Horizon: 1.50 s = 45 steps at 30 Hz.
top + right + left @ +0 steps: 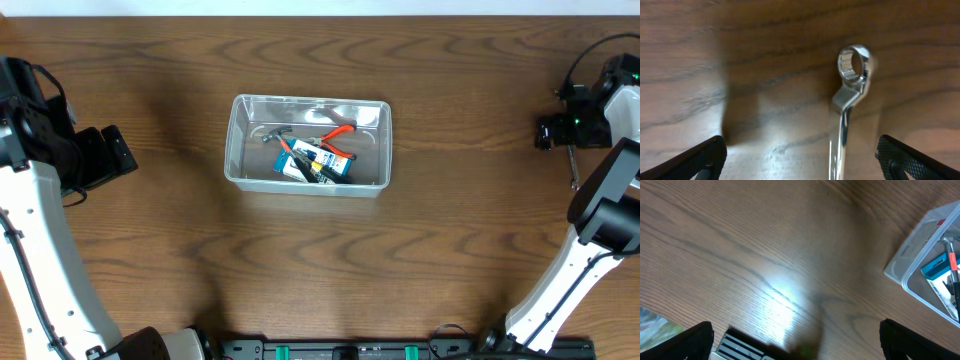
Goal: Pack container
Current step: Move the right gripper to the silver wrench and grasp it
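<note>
The clear plastic container (pixel 236 150) stands at the table's middle and holds orange-handled pliers (pixel 338 131), a small hammer (pixel 277 134) and a blue-and-white box (pixel 322 163). Its corner shows at the right of the left wrist view (pixel 912 255). A silver ring wrench (pixel 850 80) lies on the wood between my right gripper's (pixel 800 157) open fingers; it shows under the right arm overhead (pixel 572 168). My left gripper (pixel 797 340) is open and empty over bare wood, far left of the container.
The wooden table (pixel 320 270) carries nothing else loose. The arm bases and a black rail (pixel 340 350) stand at the front edge. My left arm (pixel 40 230) fills the left side, my right arm (pixel 600 210) the right.
</note>
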Each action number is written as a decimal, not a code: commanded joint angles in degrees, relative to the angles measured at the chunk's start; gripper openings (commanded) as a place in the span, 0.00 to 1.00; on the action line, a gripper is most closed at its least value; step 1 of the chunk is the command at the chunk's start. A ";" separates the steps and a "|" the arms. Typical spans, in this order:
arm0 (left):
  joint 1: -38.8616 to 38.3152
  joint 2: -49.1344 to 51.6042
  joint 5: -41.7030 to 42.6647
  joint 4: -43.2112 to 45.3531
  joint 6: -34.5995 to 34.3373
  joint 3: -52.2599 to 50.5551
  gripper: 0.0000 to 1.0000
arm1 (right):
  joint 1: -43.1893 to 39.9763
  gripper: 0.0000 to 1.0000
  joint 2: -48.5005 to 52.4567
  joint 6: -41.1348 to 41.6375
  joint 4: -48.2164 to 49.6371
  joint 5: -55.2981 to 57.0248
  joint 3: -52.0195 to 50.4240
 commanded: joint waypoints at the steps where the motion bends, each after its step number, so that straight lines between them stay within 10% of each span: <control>1: 0.17 0.04 -0.20 -0.44 -0.74 -0.31 0.98 | -1.16 0.98 1.84 -0.83 0.39 -1.11 -0.28; 8: 0.17 0.04 -0.20 -0.55 -0.76 -0.31 0.98 | -2.10 0.90 3.26 -0.76 0.33 -3.48 -0.28; 14: 0.17 0.04 -0.20 -0.55 -0.76 -0.31 0.98 | -2.12 0.47 3.34 -0.37 0.26 -3.61 -0.28; 45: 0.17 0.04 -0.24 -1.01 -0.70 -0.31 0.98 | -1.79 0.01 3.30 4.83 -1.36 -3.89 -0.26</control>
